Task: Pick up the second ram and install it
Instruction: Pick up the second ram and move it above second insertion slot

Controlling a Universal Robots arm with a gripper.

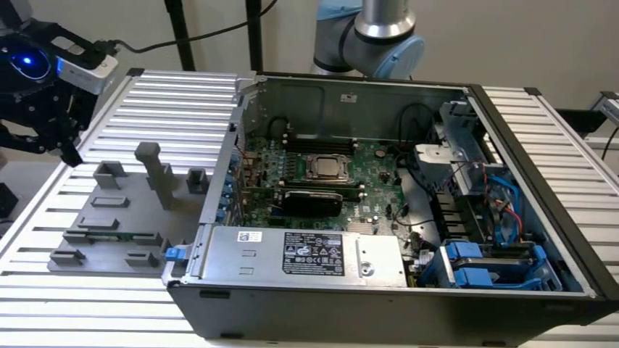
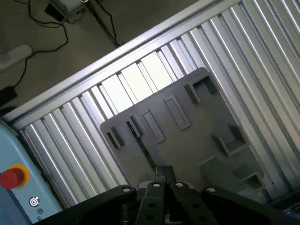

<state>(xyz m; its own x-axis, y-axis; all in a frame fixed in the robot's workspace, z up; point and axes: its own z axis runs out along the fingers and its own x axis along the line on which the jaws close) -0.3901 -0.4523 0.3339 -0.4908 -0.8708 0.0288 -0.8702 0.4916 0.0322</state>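
The second ram (image 1: pixel 114 236) is a thin green stick lying along the near side of the grey fixture plate (image 1: pixel 97 217), held between two small grey end blocks. In the wrist view the ram (image 2: pixel 143 146) appears edge-on as a thin dark strip on the plate (image 2: pixel 187 140). My gripper (image 1: pixel 66 148) hangs well above the table over the plate, at the exterior view's left. Its fingers (image 2: pixel 161 177) sit close together with nothing between them, pointing down towards the plate.
An open computer case (image 1: pixel 387 290) lies at the exterior view's right of the plate, showing the motherboard (image 1: pixel 320 181), CPU socket (image 1: pixel 327 168) and long black slots (image 1: pixel 309 138). Tall grey blocks (image 1: pixel 155 174) stand on the plate. A red button (image 2: pixel 11 178) sits off the table's edge.
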